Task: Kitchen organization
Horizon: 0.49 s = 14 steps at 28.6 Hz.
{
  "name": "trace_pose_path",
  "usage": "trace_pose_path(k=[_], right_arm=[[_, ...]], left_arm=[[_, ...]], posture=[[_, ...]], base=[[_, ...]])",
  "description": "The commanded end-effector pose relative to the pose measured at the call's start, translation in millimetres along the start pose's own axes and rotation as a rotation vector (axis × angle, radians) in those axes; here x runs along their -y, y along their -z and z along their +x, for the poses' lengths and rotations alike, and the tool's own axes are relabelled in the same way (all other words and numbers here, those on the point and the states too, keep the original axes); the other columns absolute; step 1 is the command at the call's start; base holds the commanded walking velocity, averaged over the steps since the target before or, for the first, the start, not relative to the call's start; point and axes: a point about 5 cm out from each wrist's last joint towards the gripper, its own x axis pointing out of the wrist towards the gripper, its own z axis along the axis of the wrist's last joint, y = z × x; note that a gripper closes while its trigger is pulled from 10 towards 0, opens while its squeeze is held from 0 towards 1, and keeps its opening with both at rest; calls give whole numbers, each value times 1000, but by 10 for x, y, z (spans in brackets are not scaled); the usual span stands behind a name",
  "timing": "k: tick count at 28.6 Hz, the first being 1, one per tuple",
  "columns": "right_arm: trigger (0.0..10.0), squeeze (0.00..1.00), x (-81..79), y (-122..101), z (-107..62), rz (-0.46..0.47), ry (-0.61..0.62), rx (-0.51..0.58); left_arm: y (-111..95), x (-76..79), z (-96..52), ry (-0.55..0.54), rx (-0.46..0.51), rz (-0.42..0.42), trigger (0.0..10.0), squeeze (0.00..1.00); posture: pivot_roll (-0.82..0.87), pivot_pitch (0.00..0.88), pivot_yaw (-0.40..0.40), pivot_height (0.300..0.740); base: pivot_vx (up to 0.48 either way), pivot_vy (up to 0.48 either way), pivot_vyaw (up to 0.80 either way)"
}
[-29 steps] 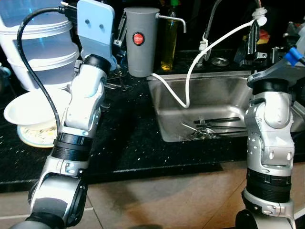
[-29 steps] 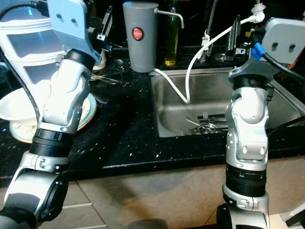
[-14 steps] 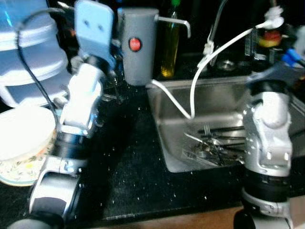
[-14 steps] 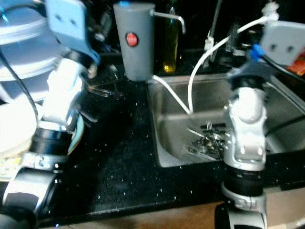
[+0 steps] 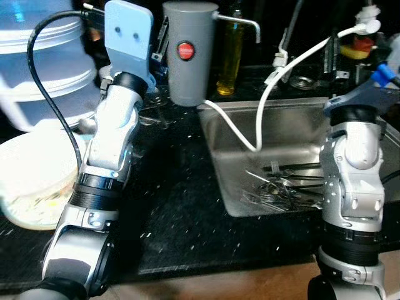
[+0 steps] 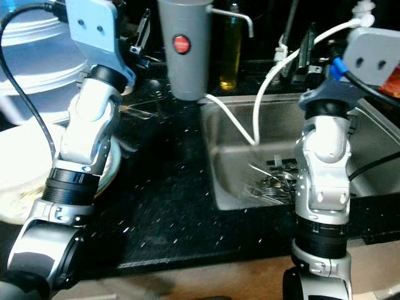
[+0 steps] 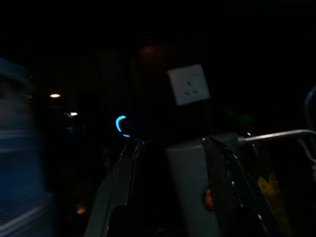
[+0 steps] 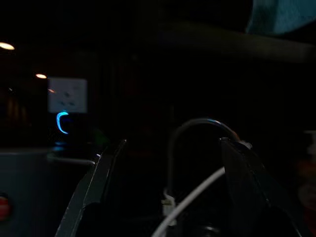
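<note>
A steel sink point(image 5: 312, 122) set in the black counter point(image 5: 175, 206) holds a pile of forks and other cutlery point(image 5: 281, 187). A white hose point(image 5: 265, 100) hangs into it from beside the faucet point(image 5: 289, 28). Left of the sink stand a grey dispenser point(image 5: 187, 53) with a red button and a yellow oil bottle point(image 5: 230, 59). My left gripper point(image 7: 171, 143) is raised beside the dispenser, open and holding nothing. My right gripper point(image 8: 173, 142) is raised over the sink's back right, open and holding nothing, facing the faucet point(image 8: 197, 128).
A white bowl point(image 5: 34, 172) sits on a patterned plate at the counter's left. Stacked translucent white tubs point(image 5: 47, 69) stand behind it. Small metal items point(image 6: 140, 111) lie on the counter near the dispenser. The counter's front edge meets a tan cabinet front.
The whole picture has shifted and sharpened after a blur, so the camera moved. Both arms keep the same raised pose, and nothing on the counter has moved.
</note>
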Motion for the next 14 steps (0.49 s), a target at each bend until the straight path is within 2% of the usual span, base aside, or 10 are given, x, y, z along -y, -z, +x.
trace_pose_path(k=[1, 8, 10, 11, 12, 14], right_arm=[[10000, 0, 15, -17, 6, -1, 6, 8], [10000, 0, 15, -15, 8, 0, 3, 7], [10000, 0, 14, -13, 8, 0, 4, 6], [10000, 0, 11, -12, 8, 0, 4, 6], [10000, 0, 10, -14, 8, 0, 5, 7], [10000, 0, 14, -14, 7, -2, 6, 7]], left_arm=[[9, -2, -3, 6, -7, 16, 10000, 0], [40, 14, -6, 15, -32, 26, 10000, 0], [101, 25, -1, 24, -84, 48, 10000, 0], [162, 22, 2, 27, -138, 57, 10000, 0], [279, 17, 6, 32, -239, 52, 10000, 0], [368, 33, 11, 46, -323, 41, 10000, 0]], posture=[[-13, 0, 15, 740], [-13, 0, 13, 740], [-12, 0, 13, 740], [-15, 0, 15, 740], [-15, 0, 15, 740], [-13, 0, 19, 740]], base=[[0, 0, 0], [0, 0, 0], [0, 0, 0], [0, 0, 0], [0, 0, 0], [0, 0, 0]])
